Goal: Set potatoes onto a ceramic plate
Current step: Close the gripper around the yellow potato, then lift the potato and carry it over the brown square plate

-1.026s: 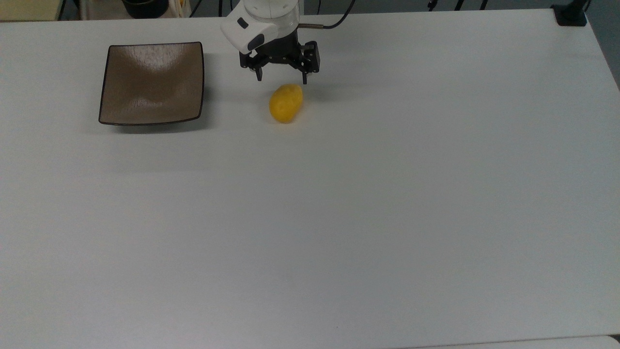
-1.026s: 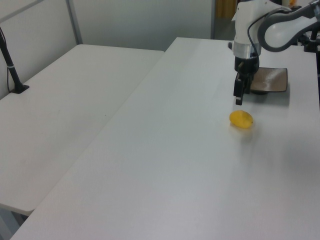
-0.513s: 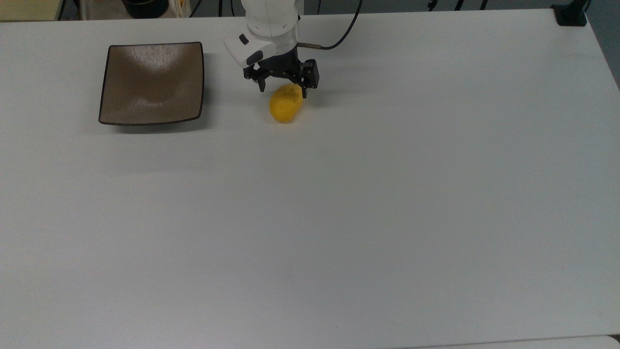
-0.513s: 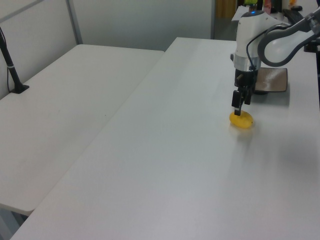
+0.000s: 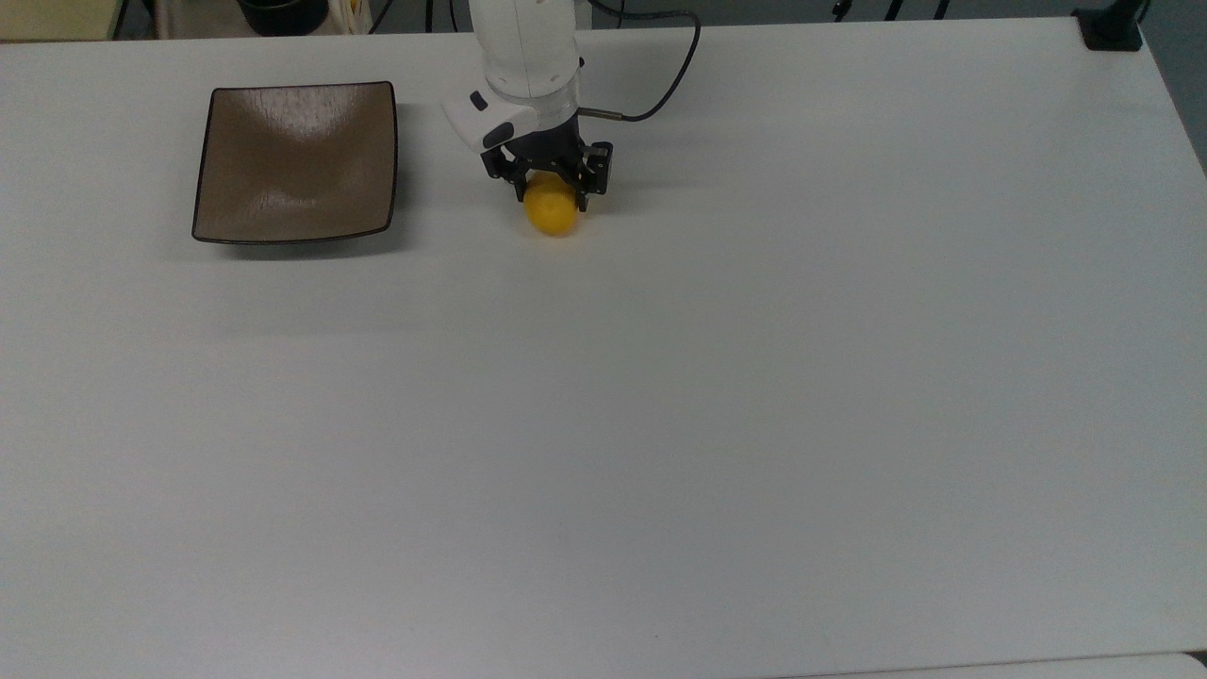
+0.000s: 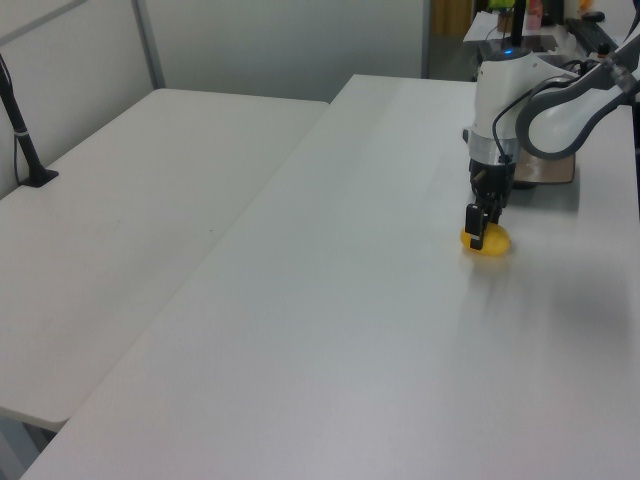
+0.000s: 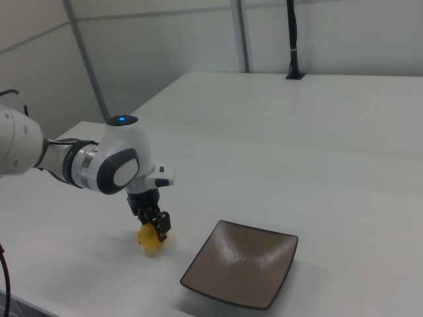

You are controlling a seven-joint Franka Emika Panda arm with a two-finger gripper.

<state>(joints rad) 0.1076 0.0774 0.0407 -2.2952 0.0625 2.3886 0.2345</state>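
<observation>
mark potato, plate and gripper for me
potato (image 5: 553, 213), top view, its exposed lower half.
ceramic plate (image 5: 294, 179), top view, bare glossy centre.
gripper (image 5: 550, 191), top view, midway between the fingertips straddling the potato.

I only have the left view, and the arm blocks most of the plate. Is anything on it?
Observer: No. In the top view the ceramic plate is bare.
Operator: Is the pincer lined up with the potato?
Observer: In the top view the pincer sits over the potato's far end.
Operator: Which way is the plate from there?
Observer: Toward the top view's left, with a strip of bare table between them.
</observation>
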